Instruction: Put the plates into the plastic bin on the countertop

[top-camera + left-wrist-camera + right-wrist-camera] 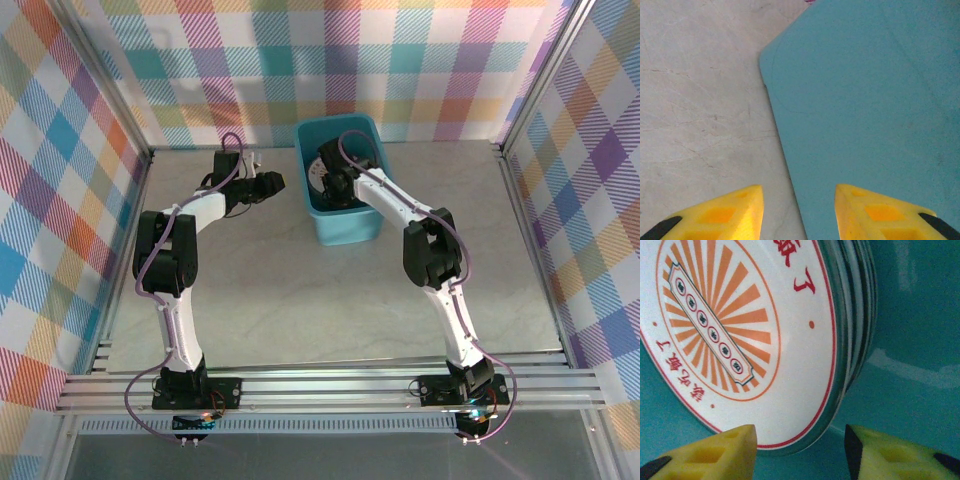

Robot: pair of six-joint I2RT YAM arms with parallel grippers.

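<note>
Plates [740, 335] lean stacked inside the plastic bin [345, 228] on the worktop [330, 310], an orange sunburst one in front. Right claw [800, 447], fingers apart and empty, sits in the bin beside that plate's rim. Left claw [798, 210], also apart and empty, hangs by the bin's outer wall.

The only writing is on the face of the front plate [790, 385], seen from the right wrist camera. It consists of red characters in an East Asian script, set in two short groups just inside the thin red rim line. One group [797, 277] is at the upper right and the other [685, 376] at the lower left. They sit tilted and the upper group is cut by the picture edge (one stroke pair there resembles 丁), so they cannot be read reliably. A long narrow panel [707, 324] across the orange sunburst carries six small roundels, each holding a mark too small to read.
</note>
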